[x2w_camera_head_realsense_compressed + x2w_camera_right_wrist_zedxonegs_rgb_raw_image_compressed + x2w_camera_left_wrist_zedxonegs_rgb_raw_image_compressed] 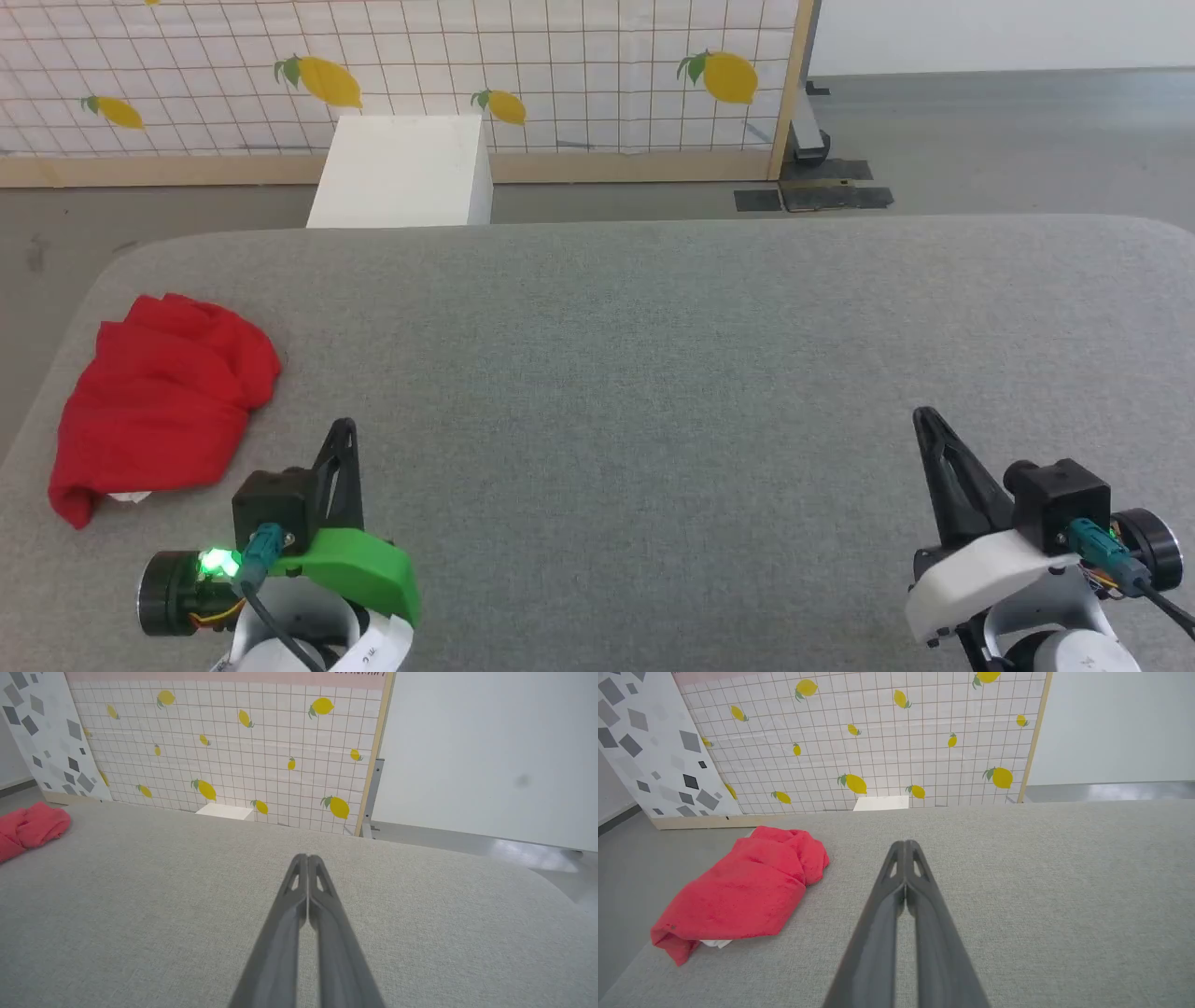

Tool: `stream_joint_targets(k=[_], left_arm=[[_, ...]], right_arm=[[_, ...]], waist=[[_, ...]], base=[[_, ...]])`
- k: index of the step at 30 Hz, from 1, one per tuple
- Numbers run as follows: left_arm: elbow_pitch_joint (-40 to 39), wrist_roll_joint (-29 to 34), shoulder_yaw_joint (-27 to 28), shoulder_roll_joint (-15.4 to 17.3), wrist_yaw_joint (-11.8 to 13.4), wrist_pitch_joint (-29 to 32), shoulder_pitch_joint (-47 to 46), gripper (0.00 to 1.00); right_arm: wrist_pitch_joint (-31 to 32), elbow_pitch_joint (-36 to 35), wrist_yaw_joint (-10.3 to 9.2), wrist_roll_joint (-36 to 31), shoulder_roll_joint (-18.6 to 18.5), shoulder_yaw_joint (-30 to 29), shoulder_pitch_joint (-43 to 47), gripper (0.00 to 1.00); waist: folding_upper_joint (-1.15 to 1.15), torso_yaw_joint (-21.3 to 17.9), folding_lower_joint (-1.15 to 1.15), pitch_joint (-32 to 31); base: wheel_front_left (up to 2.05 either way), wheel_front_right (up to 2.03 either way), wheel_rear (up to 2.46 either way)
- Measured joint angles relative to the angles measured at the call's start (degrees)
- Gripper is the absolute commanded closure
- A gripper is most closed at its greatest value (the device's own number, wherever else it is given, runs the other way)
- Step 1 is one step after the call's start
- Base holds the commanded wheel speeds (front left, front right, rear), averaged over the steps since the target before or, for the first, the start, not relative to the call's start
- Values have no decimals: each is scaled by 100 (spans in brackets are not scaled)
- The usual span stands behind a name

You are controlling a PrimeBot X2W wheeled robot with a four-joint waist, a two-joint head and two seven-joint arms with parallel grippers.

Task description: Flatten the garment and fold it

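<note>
A crumpled red jersey garment (163, 401) lies bunched in a loose heap by the left edge of a grey fabric-covered counter (653, 373) with rounded corners. A sliver of white cloth (126, 497) peeps from under its near end. No lettering or number shows, and the shirt is neither flattened nor folded, so the job looks to be at its very start. The heap's long axis runs roughly along the counter's left edge, slanting from its near-left end to its far-right end.

The left tool (344, 427), its two long dark fingers (885, 914) pressed together and holding nothing, is poised over the front-left part of the counter. The garment lies ahead of it and to its left, near but apart. The right tool (924, 415), likewise pinched closed and empty, sits toward the front right corner, well apart from the garment across a wide stretch of counter. The left arm is plainly the nearer, and by this reckoning it must open and reach forward and left first.

Beyond the far edge stand a white box (401, 173) and a lemon-printed tiled panel (560, 75).
</note>
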Motion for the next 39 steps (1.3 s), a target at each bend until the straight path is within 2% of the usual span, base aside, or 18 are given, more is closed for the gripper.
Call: stream_joint_targets(k=[39], left_arm=[[0, 0, 2, 0, 0, 0, 0, 100]], right_arm=[[0, 0, 0, 0, 0, 0, 0, 100]], waist=[[0, 0, 0, 0]], base=[[0, 0, 0]])
